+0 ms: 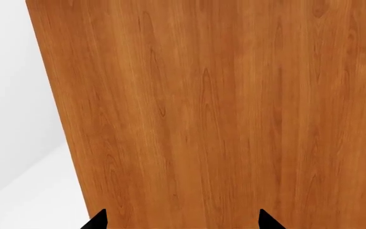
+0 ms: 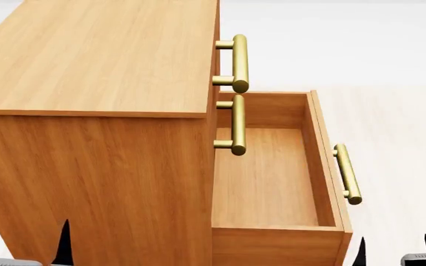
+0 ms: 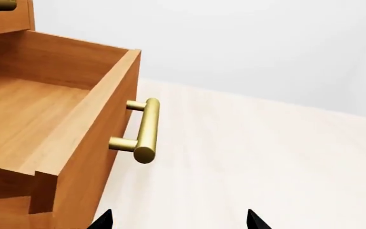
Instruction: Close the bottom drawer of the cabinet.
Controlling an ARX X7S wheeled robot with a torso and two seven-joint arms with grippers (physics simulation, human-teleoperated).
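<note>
The orange-brown cabinet (image 2: 95,160) fills the left of the head view. Its bottom drawer (image 2: 268,183) is pulled far out to the right, empty inside, with a brass bar handle (image 2: 348,174) on its front panel. The two upper drawers stand closed. My left gripper (image 2: 22,238) is open, close to the cabinet's side wall (image 1: 221,114), its black fingertips (image 1: 100,220) just showing. My right gripper (image 2: 394,250) is open and empty, low beside the drawer's front, near the drawer handle (image 3: 145,131) but apart from it.
Brass handles of the top drawer (image 2: 239,62) and middle drawer (image 2: 237,124) stick out over the open drawer. A plain whitish surface lies to the right of the drawer. A white wall (image 3: 247,43) stands behind.
</note>
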